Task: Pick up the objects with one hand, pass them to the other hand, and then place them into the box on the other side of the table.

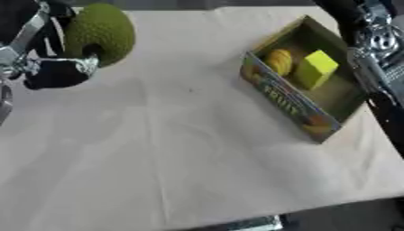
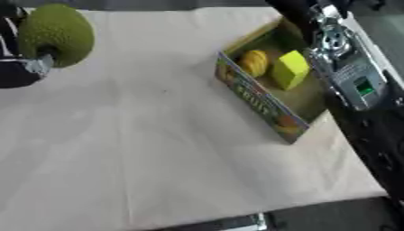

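holding the bumpy green fruit (image 1: 98, 32) aloft at far left, my left hand (image 1: 55, 67) is curled round it. box (image 1: 293, 106) lies well right; right hand unseen, can't tell its state.

Table middle (image 1: 173, 135): bare cloth, open passage.
Box (image 1: 288, 101): right side, holds yellow block (image 1: 315, 68) and orange fruit (image 1: 278, 61).

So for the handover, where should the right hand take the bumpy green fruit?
Probably on the green fruit's bare right flank, coming in from the right. The left hand holds its lower left side, so that rounded upper right face is the part free for fingers.
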Action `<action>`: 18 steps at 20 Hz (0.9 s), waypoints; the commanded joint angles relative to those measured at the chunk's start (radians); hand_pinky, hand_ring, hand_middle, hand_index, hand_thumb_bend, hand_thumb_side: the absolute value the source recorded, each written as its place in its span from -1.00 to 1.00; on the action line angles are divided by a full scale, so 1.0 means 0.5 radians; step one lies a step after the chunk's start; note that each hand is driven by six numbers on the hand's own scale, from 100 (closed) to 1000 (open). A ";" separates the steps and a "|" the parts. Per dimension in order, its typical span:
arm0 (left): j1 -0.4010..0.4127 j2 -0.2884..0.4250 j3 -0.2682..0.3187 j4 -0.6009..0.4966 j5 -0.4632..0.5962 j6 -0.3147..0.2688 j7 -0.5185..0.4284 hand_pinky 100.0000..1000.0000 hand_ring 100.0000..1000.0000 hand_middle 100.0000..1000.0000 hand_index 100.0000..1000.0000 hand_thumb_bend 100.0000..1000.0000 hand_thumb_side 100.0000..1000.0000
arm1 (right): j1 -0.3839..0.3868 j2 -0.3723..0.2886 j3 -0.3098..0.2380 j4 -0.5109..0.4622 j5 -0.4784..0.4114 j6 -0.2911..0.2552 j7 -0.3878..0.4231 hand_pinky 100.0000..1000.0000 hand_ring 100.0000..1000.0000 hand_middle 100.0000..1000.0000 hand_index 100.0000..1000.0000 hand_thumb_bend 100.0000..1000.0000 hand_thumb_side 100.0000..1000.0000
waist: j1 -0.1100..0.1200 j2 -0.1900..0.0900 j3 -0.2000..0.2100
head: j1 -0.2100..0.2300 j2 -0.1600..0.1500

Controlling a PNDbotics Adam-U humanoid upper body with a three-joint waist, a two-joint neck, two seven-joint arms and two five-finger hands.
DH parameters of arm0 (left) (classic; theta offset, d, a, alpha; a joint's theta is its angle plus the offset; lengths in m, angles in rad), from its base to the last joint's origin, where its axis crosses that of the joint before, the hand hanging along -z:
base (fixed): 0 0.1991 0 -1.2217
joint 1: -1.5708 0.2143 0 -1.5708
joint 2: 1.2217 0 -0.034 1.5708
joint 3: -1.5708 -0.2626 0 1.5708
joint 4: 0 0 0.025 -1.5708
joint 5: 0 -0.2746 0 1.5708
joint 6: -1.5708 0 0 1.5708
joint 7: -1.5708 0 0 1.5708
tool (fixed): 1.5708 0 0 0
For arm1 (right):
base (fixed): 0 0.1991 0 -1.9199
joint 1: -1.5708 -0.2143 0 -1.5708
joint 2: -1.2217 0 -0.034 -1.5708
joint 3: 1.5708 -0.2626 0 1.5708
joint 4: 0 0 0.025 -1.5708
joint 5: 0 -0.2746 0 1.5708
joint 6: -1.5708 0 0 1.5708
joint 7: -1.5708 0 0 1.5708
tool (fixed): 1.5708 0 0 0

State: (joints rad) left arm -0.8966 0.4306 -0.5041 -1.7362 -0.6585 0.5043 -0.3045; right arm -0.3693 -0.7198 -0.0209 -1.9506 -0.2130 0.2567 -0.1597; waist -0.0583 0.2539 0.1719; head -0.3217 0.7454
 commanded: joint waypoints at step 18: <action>-0.027 -0.017 -0.099 -0.087 -0.101 -0.176 -0.133 -0.38 -0.29 -0.18 0.00 -1.00 -0.91 | -0.597 -0.247 0.532 -0.099 0.373 -0.210 1.267 0.83 0.66 0.61 0.77 -1.00 0.27 | -0.049 -0.096 0.045 | -0.006 0.018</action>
State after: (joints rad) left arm -0.8963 0.4224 -0.5538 -1.7645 -0.7032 0.4212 -0.3669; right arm -0.6491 -0.8240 0.2445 -1.9799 -0.0556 0.1553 0.4650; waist -0.0712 0.2522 0.1949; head -0.3264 0.7495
